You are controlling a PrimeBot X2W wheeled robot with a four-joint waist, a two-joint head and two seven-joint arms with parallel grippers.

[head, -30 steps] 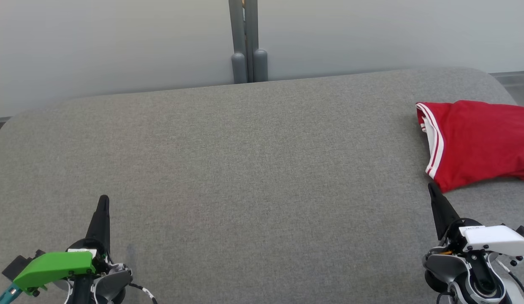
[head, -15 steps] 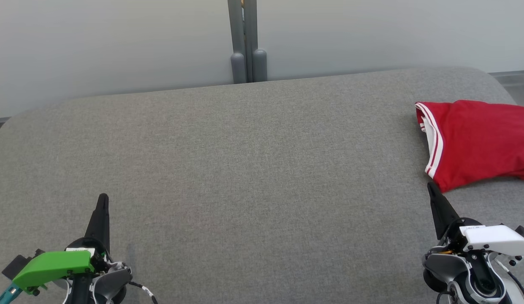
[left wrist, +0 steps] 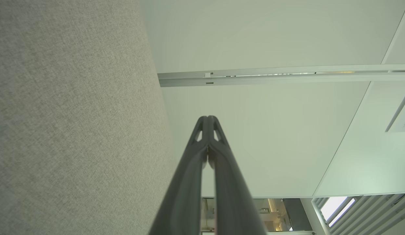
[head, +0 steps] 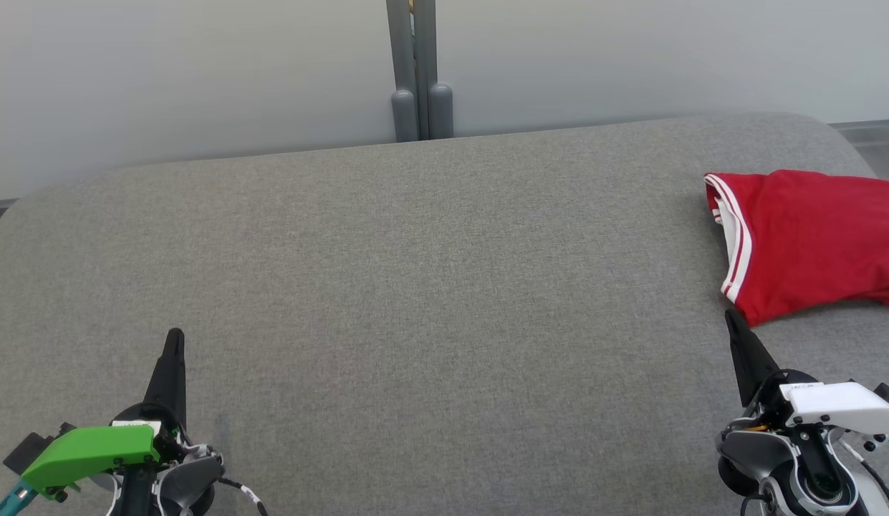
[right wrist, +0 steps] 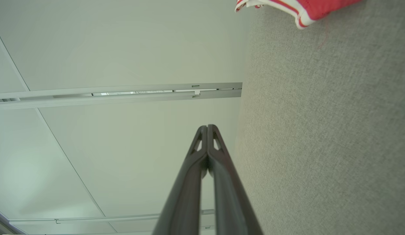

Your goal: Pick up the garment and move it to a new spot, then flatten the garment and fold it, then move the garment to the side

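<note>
1. At your near left, the left tool rests low over the grey fabric desk, with a green cover on its wrist. Its two dark fingers are clenched into one point and hold nothing. In the left wrist view they meet tip to tip, with the desk's weave running along one side.
2. Straight ahead of you, past the desk's far edge, a grey post stands against a pale wall.
3. At your near right, the right tool carries a white cover on its wrist. It is clenched too, fingers pressed together at the tips, and grasps nothing. In the head view its point sits just beside the garment's near corner. In the right wrist view the cloth lies apart from the fingertips.
4. The red garment lies folded at the far right of the desk, close to the rounded corner. White stripes trim its left edge, and its right side runs out of the head view.
</note>
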